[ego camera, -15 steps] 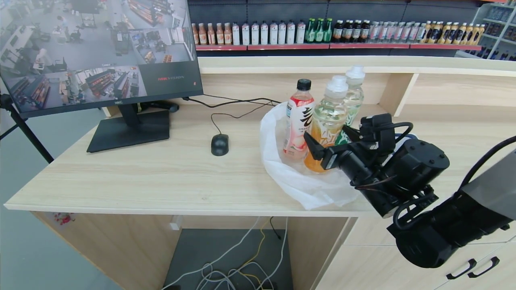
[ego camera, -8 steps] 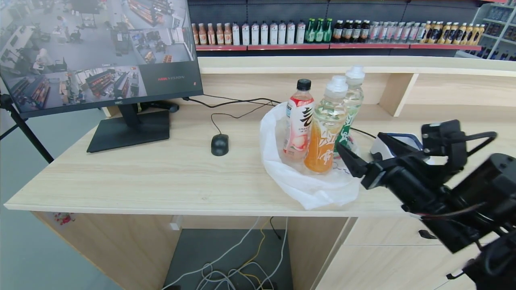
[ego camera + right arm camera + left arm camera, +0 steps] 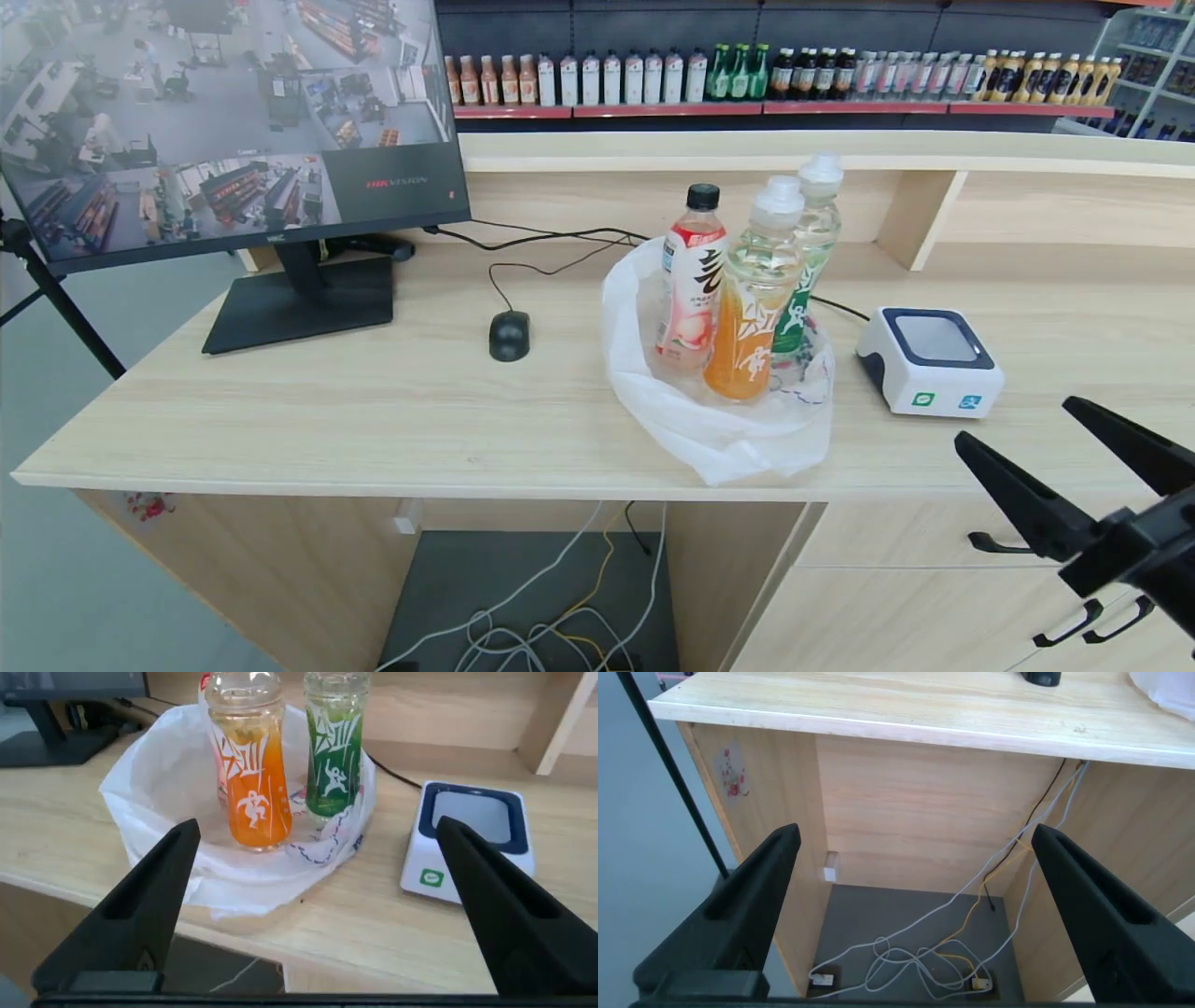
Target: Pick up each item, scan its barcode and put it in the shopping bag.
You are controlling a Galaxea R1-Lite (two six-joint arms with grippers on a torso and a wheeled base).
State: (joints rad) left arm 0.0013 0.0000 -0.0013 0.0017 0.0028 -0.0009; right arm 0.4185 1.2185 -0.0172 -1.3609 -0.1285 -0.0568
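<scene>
Three bottles stand upright inside the white shopping bag on the counter: a pink-labelled one, an orange one and a green one. A white barcode scanner sits on the counter just right of the bag. My right gripper is open and holds nothing; it hangs off the counter's front right edge, well back from the bag. My left gripper is open, low before the desk's leg space, with nothing between its fingers.
A monitor on its stand fills the counter's left back, with a black mouse and cables near the middle. Drawers with handles lie under the right side; loose cables lie on the floor below. Bottle shelves stand behind.
My right arm has pulled back from the bottles in the bag, to the right and toward the counter's front edge, uncovering the scanner. The bottles stayed put.
</scene>
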